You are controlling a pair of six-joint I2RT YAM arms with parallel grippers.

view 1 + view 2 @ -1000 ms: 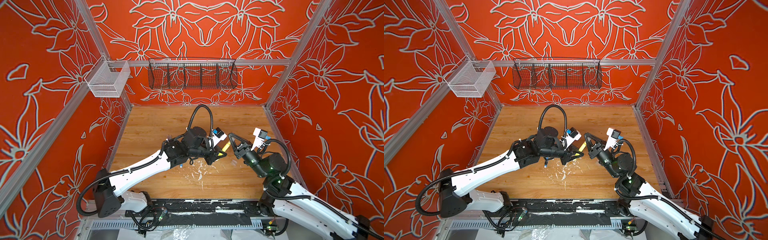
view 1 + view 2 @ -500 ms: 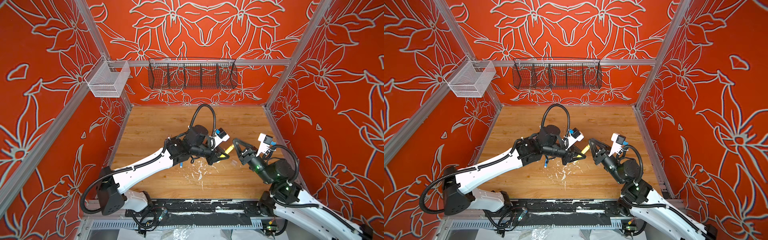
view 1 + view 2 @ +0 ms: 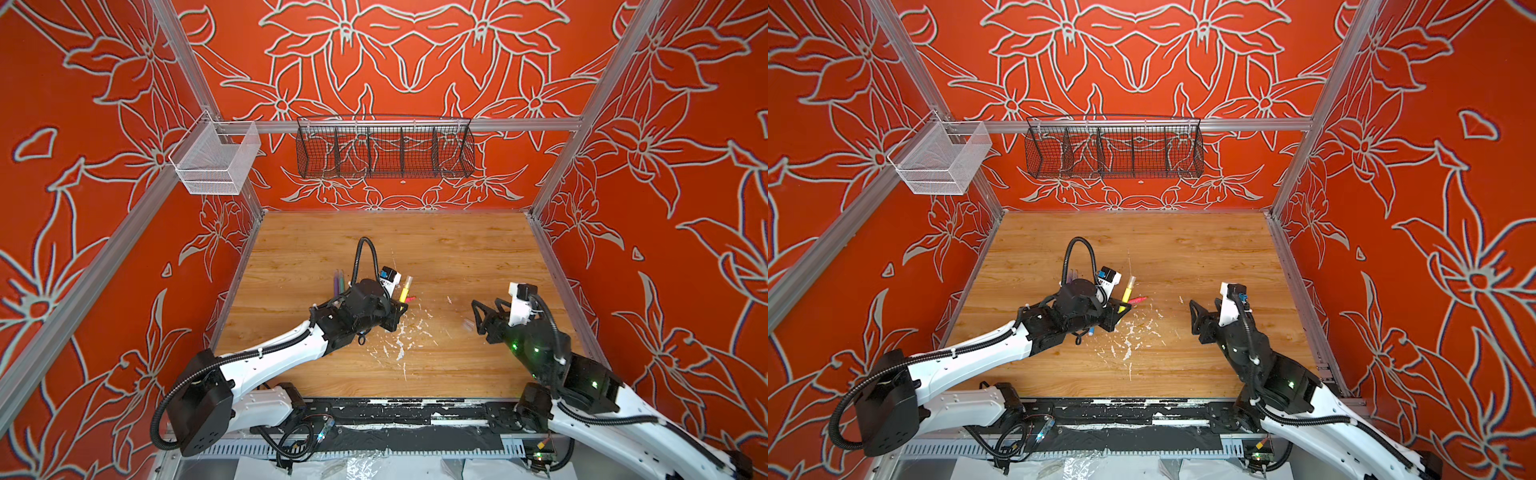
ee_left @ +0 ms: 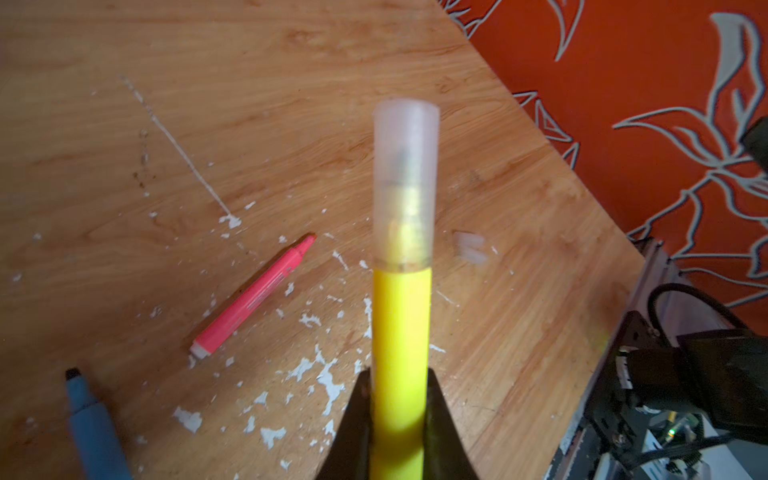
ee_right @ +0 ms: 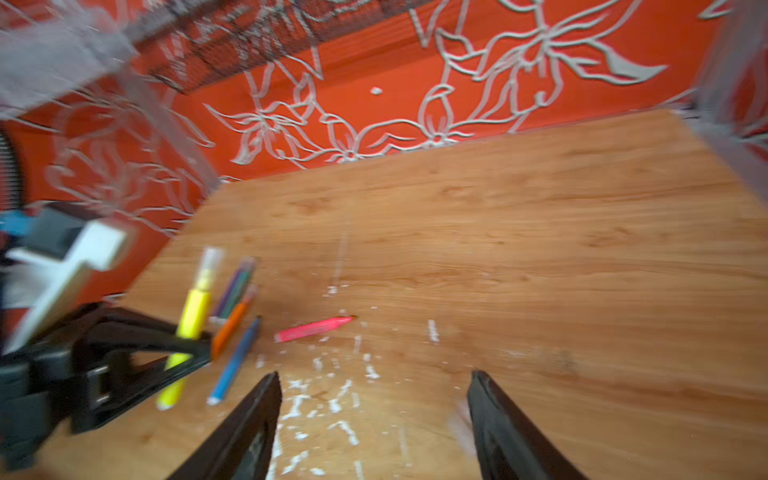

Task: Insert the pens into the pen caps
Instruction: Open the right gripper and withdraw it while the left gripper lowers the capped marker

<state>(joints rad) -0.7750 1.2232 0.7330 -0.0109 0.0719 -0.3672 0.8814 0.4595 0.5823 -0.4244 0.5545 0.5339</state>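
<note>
While left gripper (image 4: 397, 380) clamps yellow pen (image 4: 401, 324), clear cap (image 4: 406, 187) seated | right gripper (image 5: 374, 375) spread wide

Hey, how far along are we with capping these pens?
Done: the yellow pen has a clear cap over its tip. In hand: the left gripper is shut on that pen; the right gripper is open and empty. Left: the pink pen and blue pen lie bare-tipped on the table, a loose cap nearby. The orange pen is too blurred to judge.
</note>
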